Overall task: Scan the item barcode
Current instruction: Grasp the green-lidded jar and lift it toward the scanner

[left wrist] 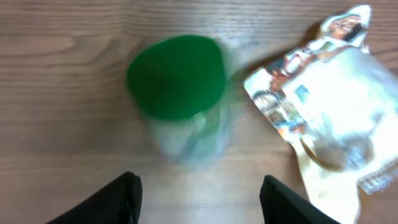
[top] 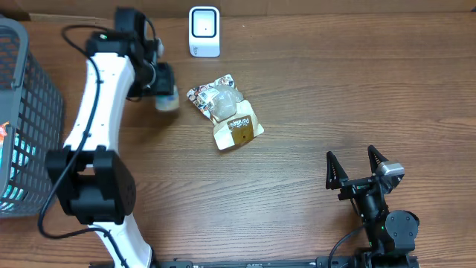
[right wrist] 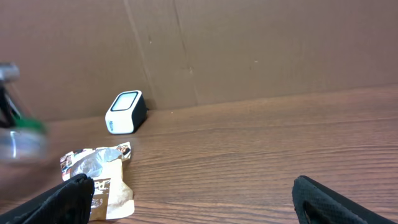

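The two dark fingertips of the left pincer fill the bottom of its wrist view, spread well apart. They hold a jar. It is a small clear jar with a green lid, gripped between both fingers and lifted off the table. It is smeared by blur. The lid faces the camera and the pale body trails back toward the pincer, so the long axis runs roughly along the pincer's reach. It is roughly upright.

Ahead and to the right of the same pincer lies a foil snack pouch, flat on the wood, close beside the jar. From overhead the pouch has its long axis on a diagonal — the printed end is nearer the left pincer and the tan end points off toward the right pincer. The jar shows just at the left pincer's tips.

The white scanner stands beyond the left pincer and to its right, by the cardboard wall. A wire basket is off to its left.

The right pincer is spread as wide as it goes and empty — pouch, jar and scanner are all well ahead of it, to its left.
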Robot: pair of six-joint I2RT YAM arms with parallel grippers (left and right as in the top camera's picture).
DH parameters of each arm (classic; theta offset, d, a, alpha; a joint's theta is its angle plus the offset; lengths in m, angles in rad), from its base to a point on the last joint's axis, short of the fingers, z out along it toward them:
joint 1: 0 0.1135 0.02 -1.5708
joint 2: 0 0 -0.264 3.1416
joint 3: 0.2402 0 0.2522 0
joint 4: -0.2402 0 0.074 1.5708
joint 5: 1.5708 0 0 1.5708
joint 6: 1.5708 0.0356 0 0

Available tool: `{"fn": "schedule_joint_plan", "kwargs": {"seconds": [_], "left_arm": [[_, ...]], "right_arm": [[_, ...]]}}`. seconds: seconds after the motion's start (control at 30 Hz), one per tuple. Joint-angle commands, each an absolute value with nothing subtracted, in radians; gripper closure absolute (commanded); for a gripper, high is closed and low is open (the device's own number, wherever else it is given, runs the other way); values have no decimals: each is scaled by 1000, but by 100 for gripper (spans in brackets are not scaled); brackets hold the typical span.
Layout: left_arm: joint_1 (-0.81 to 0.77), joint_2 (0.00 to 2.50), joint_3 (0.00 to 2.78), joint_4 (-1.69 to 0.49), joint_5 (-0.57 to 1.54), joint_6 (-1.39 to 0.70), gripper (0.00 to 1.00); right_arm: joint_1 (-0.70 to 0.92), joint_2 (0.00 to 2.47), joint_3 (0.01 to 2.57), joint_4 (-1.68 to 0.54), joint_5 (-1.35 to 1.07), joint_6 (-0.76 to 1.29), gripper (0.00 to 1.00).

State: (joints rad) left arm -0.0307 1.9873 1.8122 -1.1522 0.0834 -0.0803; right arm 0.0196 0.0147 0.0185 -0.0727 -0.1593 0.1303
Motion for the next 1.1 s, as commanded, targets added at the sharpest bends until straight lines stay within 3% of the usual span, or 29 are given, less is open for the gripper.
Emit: {"fn": "schedule_joint_plan", "kwargs": {"seconds": [0.0, 0.23, 0.67, 0.97, 1.03, 1.07], "left_arm": [[-39, 1999, 1695, -1052, 98, -119, 37], [-40, 1999, 1514, -892, 99, -167, 37], [-46, 1970, 1534, -889, 137, -164, 36], [-46, 1863, 1655, -927, 158, -160, 26], [-45, 1843, 1666, -928, 158, -161, 20], [-44, 1829, 1671, -925, 157, -161, 12]], "right_arm": [[18, 3, 8, -68, -159, 130, 0], [18, 3, 8, -68, -159, 130, 0], [18, 3, 8, -68, -159, 129, 0], [18, 3, 8, -68, -159, 130, 0], [18, 3, 8, -68, -159, 130, 0], [18, 3, 8, -68, -159, 130, 0]]}}
